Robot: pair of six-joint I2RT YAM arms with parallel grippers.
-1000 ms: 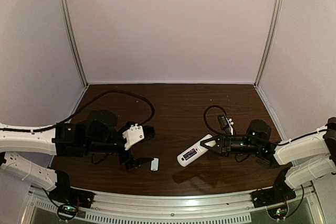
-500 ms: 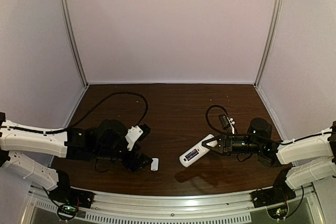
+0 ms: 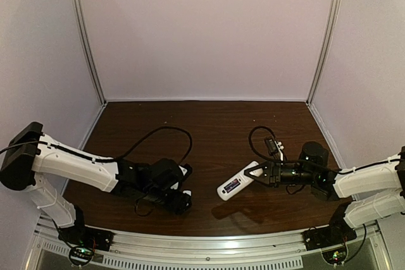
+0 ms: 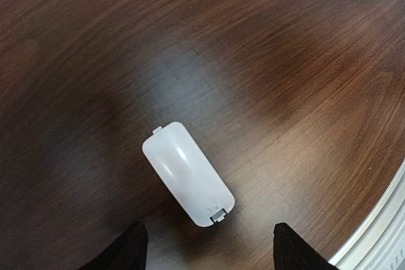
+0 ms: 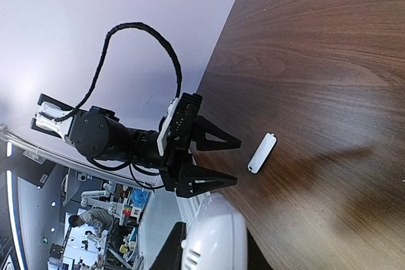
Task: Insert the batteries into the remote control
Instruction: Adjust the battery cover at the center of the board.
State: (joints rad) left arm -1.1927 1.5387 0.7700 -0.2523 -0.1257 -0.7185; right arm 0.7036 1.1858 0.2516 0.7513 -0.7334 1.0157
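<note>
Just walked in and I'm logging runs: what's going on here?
The right arm has its jaws shut on one end of a slim white plastic remote control, holding it above the dark wooden table. The left arm is bent low, its open jaws above a small white rounded plastic cover that lies flat, not touching it.

From above, the left gripper (image 3: 180,200) hid part of the white cover (image 4: 188,173). Its fingertips (image 4: 134,249) were in view at the bottom edge of the left wrist picture.

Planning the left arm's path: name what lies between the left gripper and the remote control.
Bare table in the top view; the white cover sits under the left gripper, not toward the remote control.
</note>
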